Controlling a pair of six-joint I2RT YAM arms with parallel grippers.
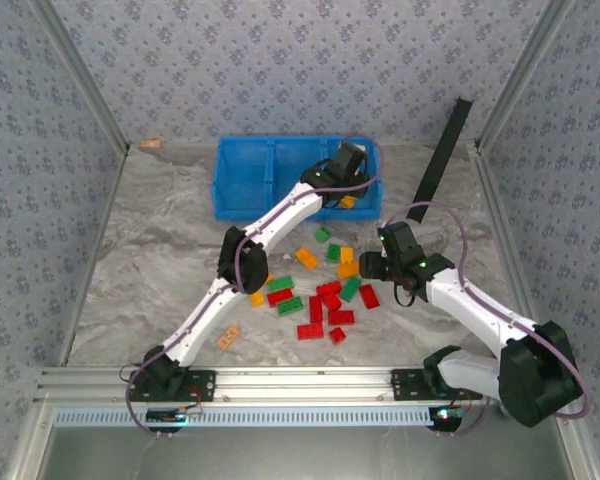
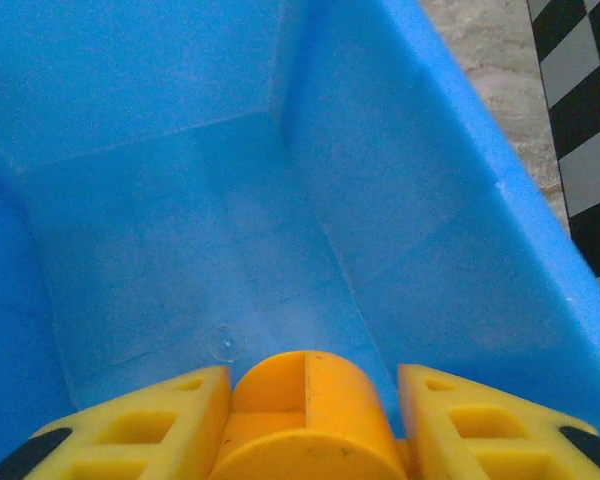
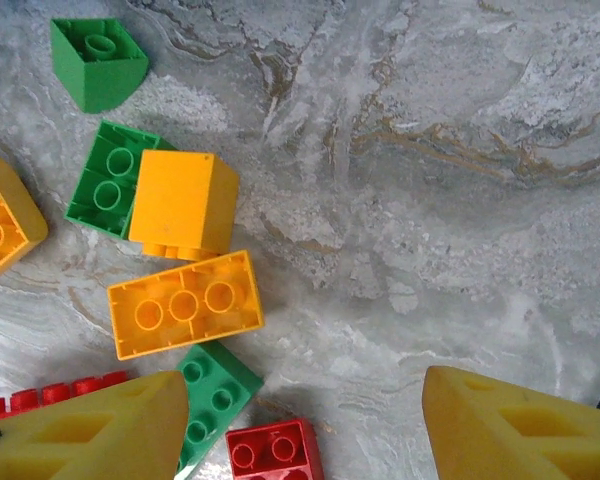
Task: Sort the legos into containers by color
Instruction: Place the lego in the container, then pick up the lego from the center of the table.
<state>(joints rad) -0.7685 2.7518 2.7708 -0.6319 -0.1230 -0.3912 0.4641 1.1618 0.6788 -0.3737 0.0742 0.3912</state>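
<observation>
Orange brick (image 2: 305, 395) sits in left pincer (image 2: 312, 425), inside bin (image 2: 160, 200).

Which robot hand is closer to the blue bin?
Left. The left hand is down inside the blue bin's right-end compartment, holding an orange lego. The right hand hangs open over the loose legos on the table, short of the bin.

Top view high from near side, sharing bin (image 1: 242, 176) with close left wrist, legos (image 1: 330, 291) with close downward right wrist
</observation>
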